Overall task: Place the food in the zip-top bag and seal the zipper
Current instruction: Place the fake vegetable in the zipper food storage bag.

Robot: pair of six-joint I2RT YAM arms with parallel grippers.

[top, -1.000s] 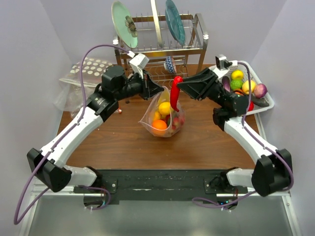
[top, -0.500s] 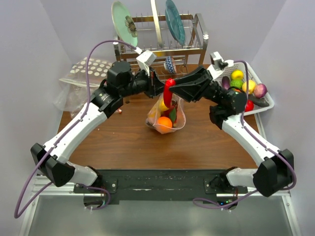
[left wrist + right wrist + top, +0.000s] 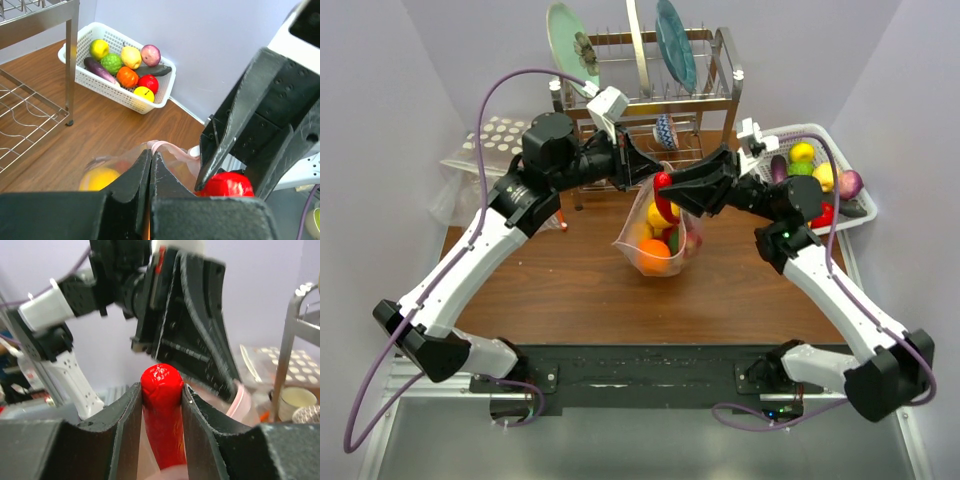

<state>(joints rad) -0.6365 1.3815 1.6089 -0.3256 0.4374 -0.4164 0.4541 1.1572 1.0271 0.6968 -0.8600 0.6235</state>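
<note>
The zip-top bag (image 3: 626, 238) hangs upright over the middle of the table. My left gripper (image 3: 642, 172) is shut on its mouth edge. In the left wrist view this gripper (image 3: 150, 152) pinches the plastic just beside the pink zipper (image 3: 172, 148). An orange (image 3: 654, 255) and a yellow lemon (image 3: 658, 215) lie inside the bag. My right gripper (image 3: 670, 188) is shut on a long red food piece (image 3: 665, 205) whose lower end reaches into the bag's mouth. In the right wrist view the red piece (image 3: 161, 410) stands between the fingers of this gripper (image 3: 161, 387).
A white basket (image 3: 855, 215) at the right rear holds more toy fruit and vegetables (image 3: 131, 56). A metal dish rack (image 3: 640, 100) with plates stands at the back. A polka-dot bag (image 3: 490, 140) lies at the left rear.
Both grippers have drawn closer together over the bag. The right gripper has carried the red piece left, down into the bag's mouth. The bag, pulled up, has become narrower.
</note>
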